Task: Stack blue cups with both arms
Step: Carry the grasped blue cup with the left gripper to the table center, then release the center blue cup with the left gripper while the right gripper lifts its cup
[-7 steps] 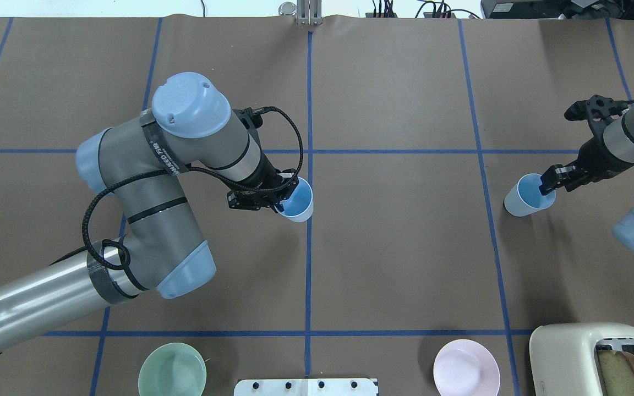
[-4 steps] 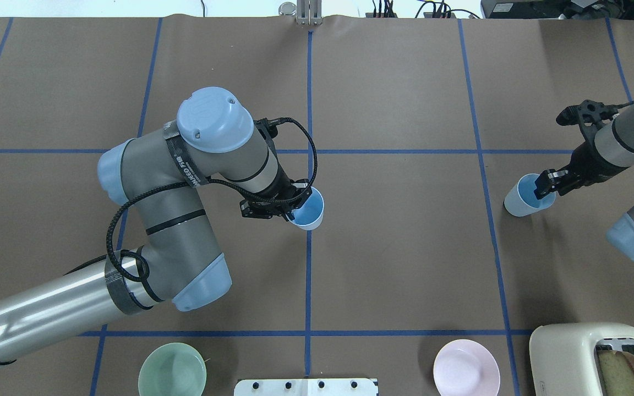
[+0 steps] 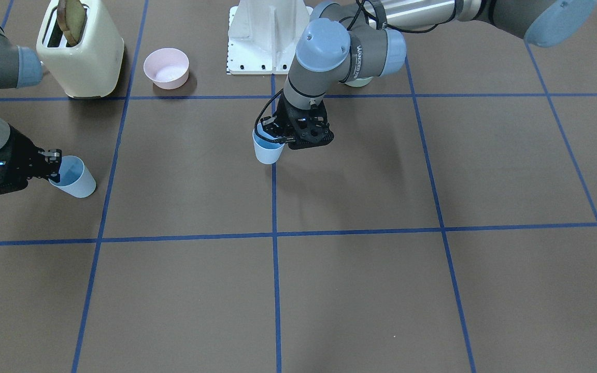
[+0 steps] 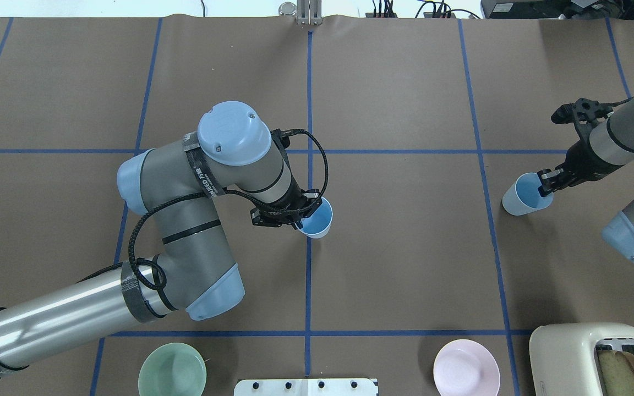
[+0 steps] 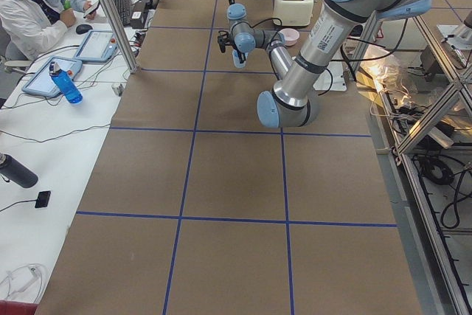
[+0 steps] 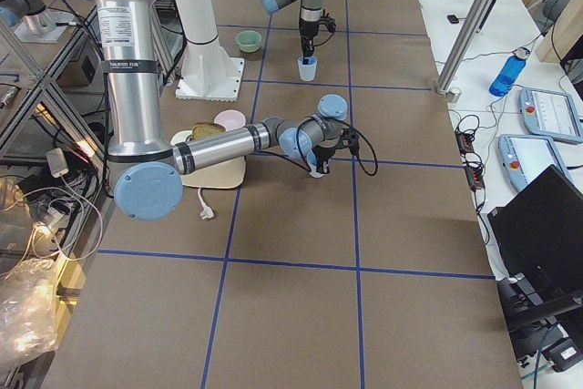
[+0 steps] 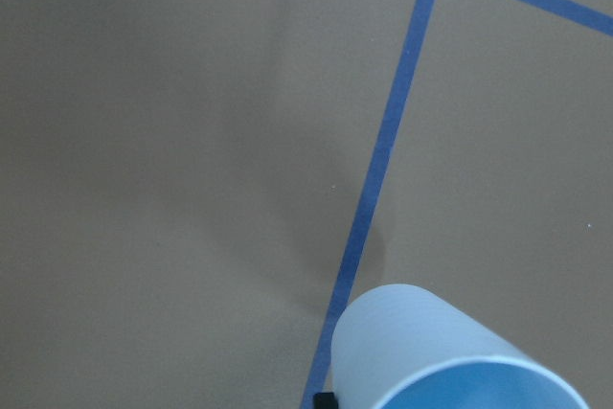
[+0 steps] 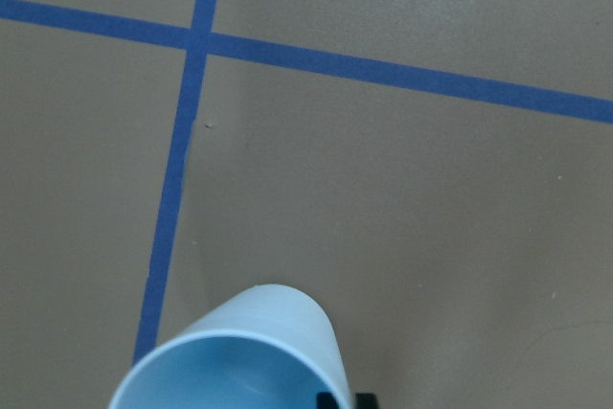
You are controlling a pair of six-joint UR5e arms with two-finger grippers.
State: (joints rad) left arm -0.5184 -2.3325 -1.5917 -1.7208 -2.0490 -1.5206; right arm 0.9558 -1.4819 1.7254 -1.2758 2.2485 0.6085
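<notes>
One blue cup (image 4: 317, 218) is in my left gripper (image 4: 299, 220), which is shut on its rim, by the table's centre line. It also shows in the front view (image 3: 267, 147) and the left wrist view (image 7: 431, 342). I cannot tell whether it touches the table. The second blue cup (image 4: 523, 195) is at the far right, tilted, with my right gripper (image 4: 545, 184) shut on its rim. It also shows in the front view (image 3: 75, 178) and the right wrist view (image 8: 249, 342). The two cups are far apart.
A mint-green bowl (image 4: 172, 369) and a pink bowl (image 4: 466, 367) stand near the robot's edge, on either side of the white base (image 4: 306, 386). A cream toaster (image 4: 592, 357) with a bread slice stands at the near right corner. Blue tape lines grid the brown table.
My left arm has carried its cup to the right and a little toward the robot. My right gripper has shifted slightly with its cup, which moved a bit to the left.
</notes>
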